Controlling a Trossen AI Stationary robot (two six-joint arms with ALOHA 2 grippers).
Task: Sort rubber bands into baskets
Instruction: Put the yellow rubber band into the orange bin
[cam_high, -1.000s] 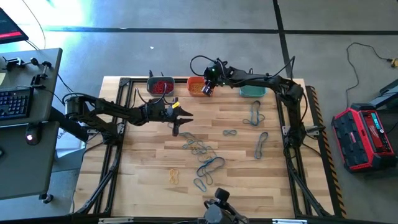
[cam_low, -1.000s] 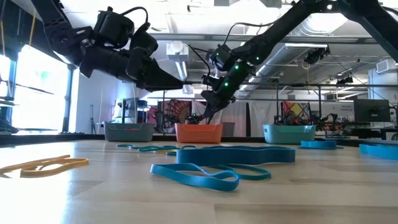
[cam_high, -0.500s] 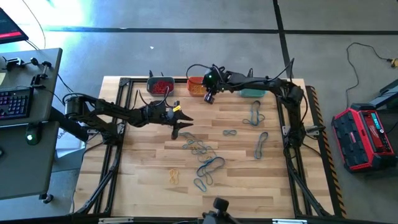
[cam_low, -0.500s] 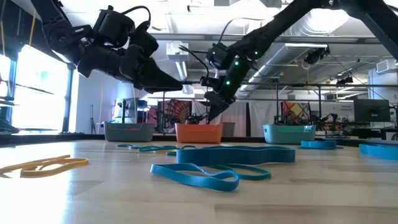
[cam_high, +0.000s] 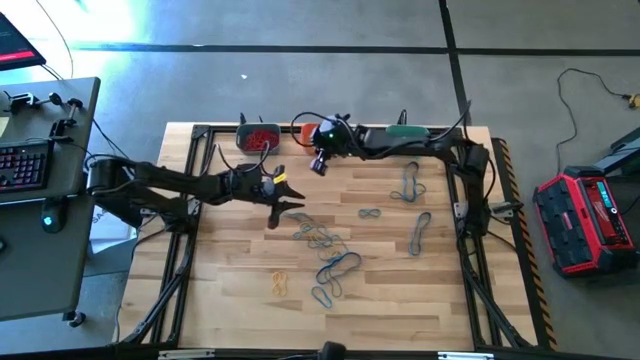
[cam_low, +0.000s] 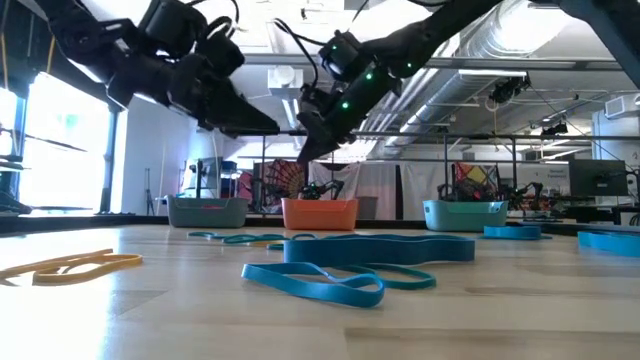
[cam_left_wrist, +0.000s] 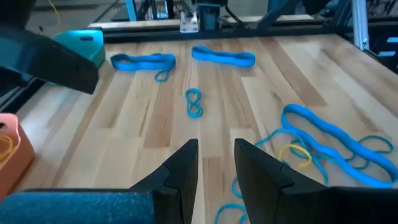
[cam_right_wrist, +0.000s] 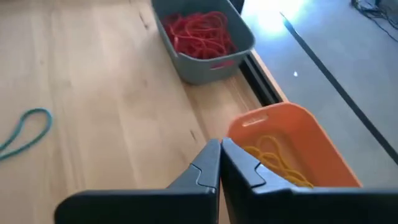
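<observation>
Right gripper (cam_high: 318, 166) has swung off the orange basket (cam_right_wrist: 292, 146), fingers together; left's apart.

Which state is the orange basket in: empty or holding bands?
Holding bands: yellow rubber bands lie inside the orange basket.

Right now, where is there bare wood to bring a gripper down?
Free: the left part of the table, between the left edge and the yellow bands. Crowded: the blue tangle at the middle and the blue bands toward the right edge.
</observation>
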